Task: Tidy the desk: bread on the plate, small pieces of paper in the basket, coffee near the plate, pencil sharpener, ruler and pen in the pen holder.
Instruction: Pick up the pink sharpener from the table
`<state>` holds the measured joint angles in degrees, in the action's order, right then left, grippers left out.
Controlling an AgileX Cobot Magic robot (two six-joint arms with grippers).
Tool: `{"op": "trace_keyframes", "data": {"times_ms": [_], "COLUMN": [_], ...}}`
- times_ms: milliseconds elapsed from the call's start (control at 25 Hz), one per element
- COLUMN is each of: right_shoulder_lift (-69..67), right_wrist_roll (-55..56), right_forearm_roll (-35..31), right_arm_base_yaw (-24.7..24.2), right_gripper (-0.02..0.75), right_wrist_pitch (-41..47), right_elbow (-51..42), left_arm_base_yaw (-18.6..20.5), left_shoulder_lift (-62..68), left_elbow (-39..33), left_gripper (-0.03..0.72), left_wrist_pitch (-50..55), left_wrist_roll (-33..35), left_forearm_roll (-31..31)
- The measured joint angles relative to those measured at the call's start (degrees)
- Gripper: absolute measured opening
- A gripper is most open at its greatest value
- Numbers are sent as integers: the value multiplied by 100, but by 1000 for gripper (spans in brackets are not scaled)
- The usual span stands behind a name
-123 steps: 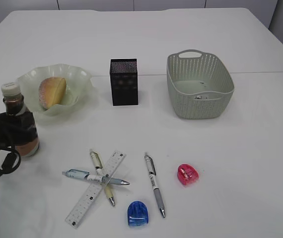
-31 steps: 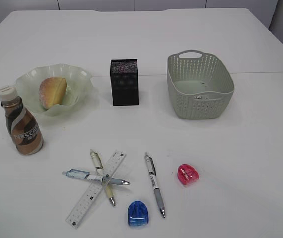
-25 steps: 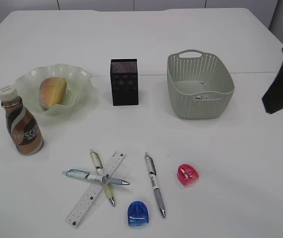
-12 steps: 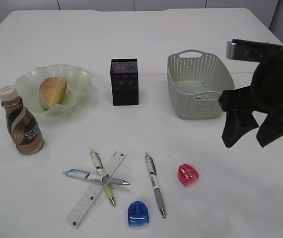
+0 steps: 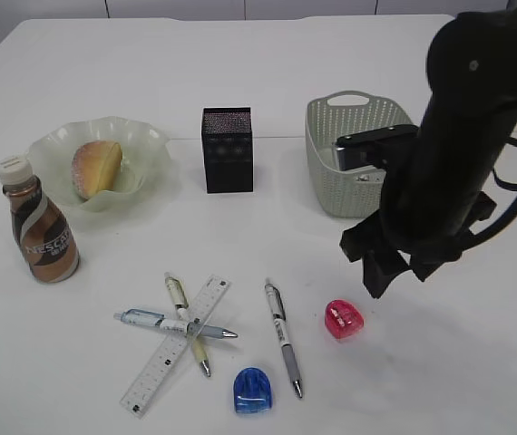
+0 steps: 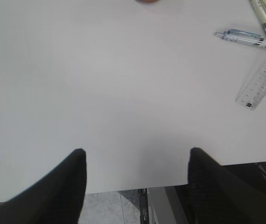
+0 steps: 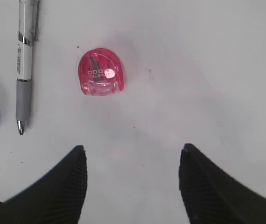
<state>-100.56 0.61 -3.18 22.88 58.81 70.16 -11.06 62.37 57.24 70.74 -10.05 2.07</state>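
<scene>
My right gripper (image 5: 372,263) is open and empty, hovering just above and to the right of the pink pencil sharpener (image 5: 343,320). In the right wrist view that sharpener (image 7: 101,71) lies ahead of the open jaws (image 7: 132,154), beside a grey-grip pen (image 7: 24,60). A blue sharpener (image 5: 252,390), a clear ruler (image 5: 175,344) and two crossed pens (image 5: 172,323) lie at the front. My left gripper (image 6: 135,156) is open and empty over the table's front edge. Bread (image 5: 95,168) sits on the plate (image 5: 145,145), and the coffee bottle (image 5: 41,231) stands beside it.
The black mesh pen holder (image 5: 228,149) stands at the back middle. The grey basket (image 5: 326,172) is behind my right arm, partly hidden by it. The left wrist view shows the ruler's end (image 6: 261,81) and a blue pen (image 6: 245,37) at the far right.
The left arm let go of the coffee bottle and withdrew out of the exterior view. The right arm came in from the right and moved left and down toward the pink sharpener.
</scene>
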Motion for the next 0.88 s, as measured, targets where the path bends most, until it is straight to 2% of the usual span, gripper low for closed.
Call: {"op": "trace_keyframes", "data": {"times_ms": [360,880], "right_shoulder_lift": [-788,-1260], "right_wrist_roll": [275,457], "right_forearm_roll": [133,-187], "right_arm_base_yaw": [112,137], "right_gripper": [456,456], "right_wrist_pitch": [-41,-54], "right_elbow": [819,864], "left_arm_base_yaw": [0,0], "left_shoulder_lift": [0,0], "left_elbow": [0,0], "left_gripper": [497,497], "left_wrist_pitch": [3,12], "left_wrist_roll": [-13,-13], "left_forearm_roll": [0,0]}}
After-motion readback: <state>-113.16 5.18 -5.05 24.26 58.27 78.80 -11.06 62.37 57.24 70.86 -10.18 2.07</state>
